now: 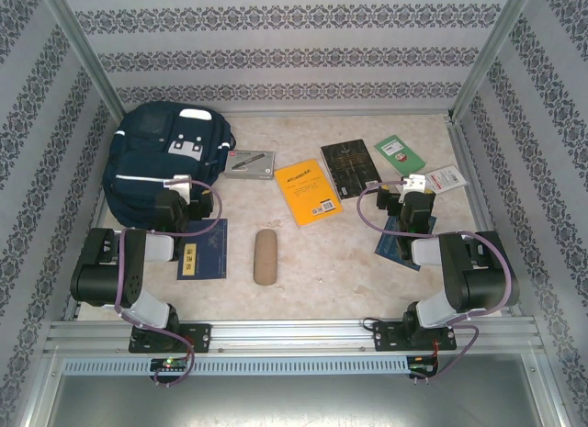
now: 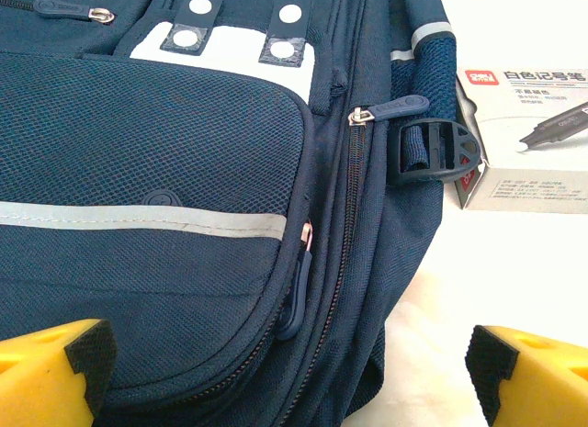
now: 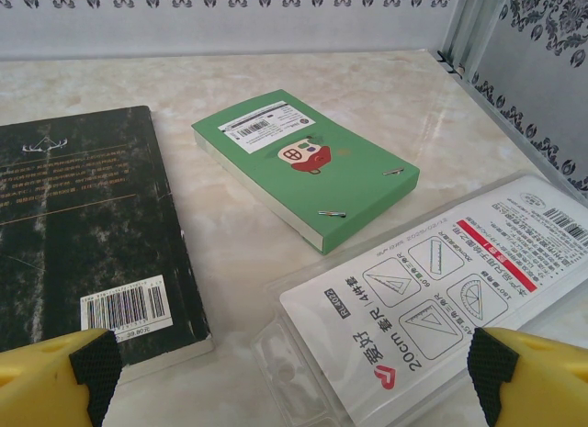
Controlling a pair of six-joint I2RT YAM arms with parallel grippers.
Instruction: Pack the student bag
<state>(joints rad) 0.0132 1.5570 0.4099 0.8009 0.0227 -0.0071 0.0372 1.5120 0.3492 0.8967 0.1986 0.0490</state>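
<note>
Looking down: the student bag [image 1: 156,161] lies far left on the table [image 1: 303,285], just beyond the left gripper [image 1: 186,186]; the right gripper [image 1: 413,186] hangs near a green notebook [image 1: 397,154]. Left wrist: jaws wide, empty, facing the bag's zipper [image 2: 349,216]. Right wrist: jaws wide, empty, above a black book [image 3: 83,216] and ruler pack [image 3: 441,289].

Bright, even, diffuse light throughout; only faint soft shadows around the student bag [image 1: 165,165], tabletop [image 2: 514,262] right of it blown to white, marker box [image 2: 533,133] beyond slightly soft.
</note>
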